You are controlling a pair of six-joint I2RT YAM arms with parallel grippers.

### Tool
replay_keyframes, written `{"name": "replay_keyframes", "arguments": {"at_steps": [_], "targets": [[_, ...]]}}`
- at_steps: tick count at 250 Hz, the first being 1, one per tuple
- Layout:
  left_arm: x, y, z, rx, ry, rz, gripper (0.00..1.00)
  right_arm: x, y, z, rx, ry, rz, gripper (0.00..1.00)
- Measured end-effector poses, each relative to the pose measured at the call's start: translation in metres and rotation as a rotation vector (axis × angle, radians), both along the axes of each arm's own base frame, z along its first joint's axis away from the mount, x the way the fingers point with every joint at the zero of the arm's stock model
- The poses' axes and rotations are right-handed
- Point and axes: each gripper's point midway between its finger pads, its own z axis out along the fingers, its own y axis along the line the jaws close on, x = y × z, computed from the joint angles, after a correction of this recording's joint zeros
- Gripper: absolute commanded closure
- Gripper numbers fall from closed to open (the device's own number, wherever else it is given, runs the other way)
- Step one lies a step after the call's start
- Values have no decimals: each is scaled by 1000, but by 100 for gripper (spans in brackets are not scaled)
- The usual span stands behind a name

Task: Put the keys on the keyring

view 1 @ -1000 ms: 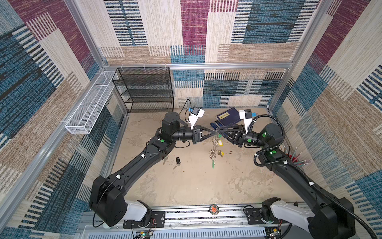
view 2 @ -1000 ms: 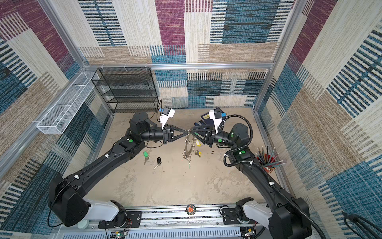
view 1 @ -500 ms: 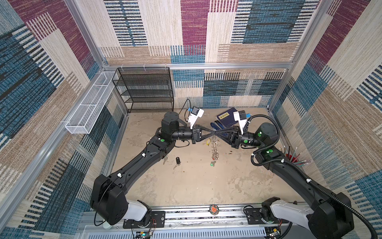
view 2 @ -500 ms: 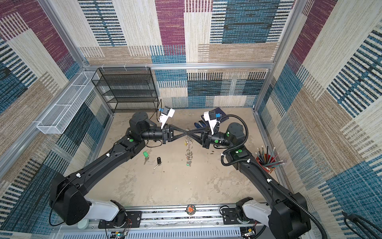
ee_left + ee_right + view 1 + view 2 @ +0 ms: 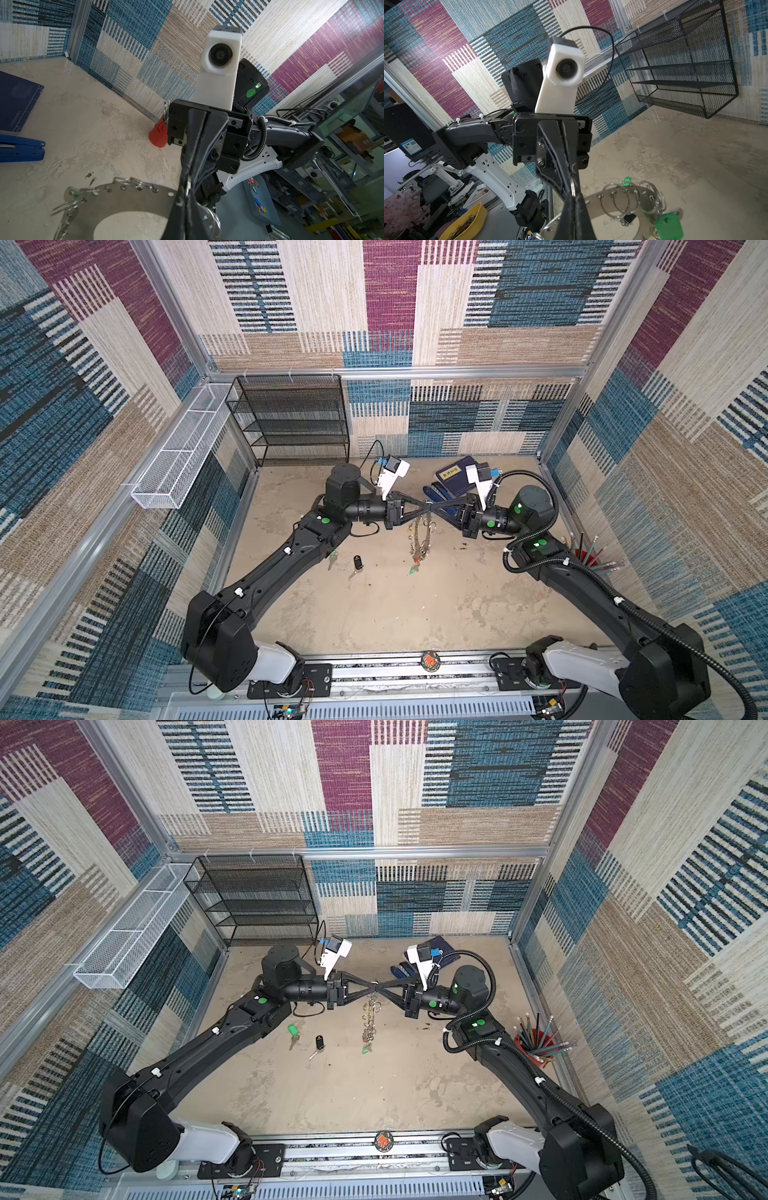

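Keyring (image 5: 419, 537) (image 5: 368, 1019) is up in the air, clear of the table (image 5: 374, 614). It hangs edge-on in both top views, over the mid of the table, a bit toward the far edge. Up close in the left wrist view it's a flat grey disc (image 5: 124, 200) w/ a big hole in the middle and small holes round the rim. Silver split rings (image 5: 618, 198) dangle off it, and a green tag (image 5: 365, 1050) sits at its low end.

Left gripper (image 5: 424, 507) and right gripper (image 5: 435, 506) come at it from opposite sides, nose to nose, tips all but meeting at the disc's top rim. Both are nipped tight on that rim, jaws pressed together. Each wrist view shows its own fingers clamped over the metal edge, w/ the other arm's camera staring straight back.

Both keys lie flat on the table, well apart from the keyring, on its left. Green-tag key (image 5: 293, 1031) is right by the left forearm. Black-tag key (image 5: 318, 1044) is just beside it, a bit nearer the front edge.

Further out:
- Blue stapler (image 5: 20, 148) and navy notebook (image 5: 453, 479) are by the far edge, behind the right gripper.
- Red pencil cup (image 5: 536, 1048) is at the right edge.
- Black mesh rack (image 5: 291, 418) stands in the far left corner.
- White wire basket (image 5: 178, 460) is fixed along the left wall.
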Motion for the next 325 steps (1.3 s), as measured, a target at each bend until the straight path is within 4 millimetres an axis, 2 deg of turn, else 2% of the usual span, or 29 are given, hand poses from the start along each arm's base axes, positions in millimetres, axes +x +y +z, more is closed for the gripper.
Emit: {"name": "replay_keyframes", "arguments": {"at_steps": [50, 79, 110, 141, 184, 281, 325], "targets": [[4, 11, -8, 38, 27, 22, 74, 3, 2, -1, -12, -17, 0, 100], [12, 25, -9, 49, 48, 60, 69, 4, 2, 0, -17, -27, 0, 100], [16, 41, -3, 50, 46, 94, 61, 5, 3, 1, -22, -36, 2, 100], [13, 49, 4, 70, 28, 90, 55, 5, 4, -1, -35, -34, 11, 100], [6, 51, 15, 110, -23, 61, 54, 2, 6, -5, -52, -37, 40, 100], [-7, 42, -6, 147, 15, 7, 56, -7, 7, -10, -23, -16, 92, 100], [-18, 27, -20, 134, 50, -32, 59, -14, 6, -17, 35, 23, 115, 100]]}}
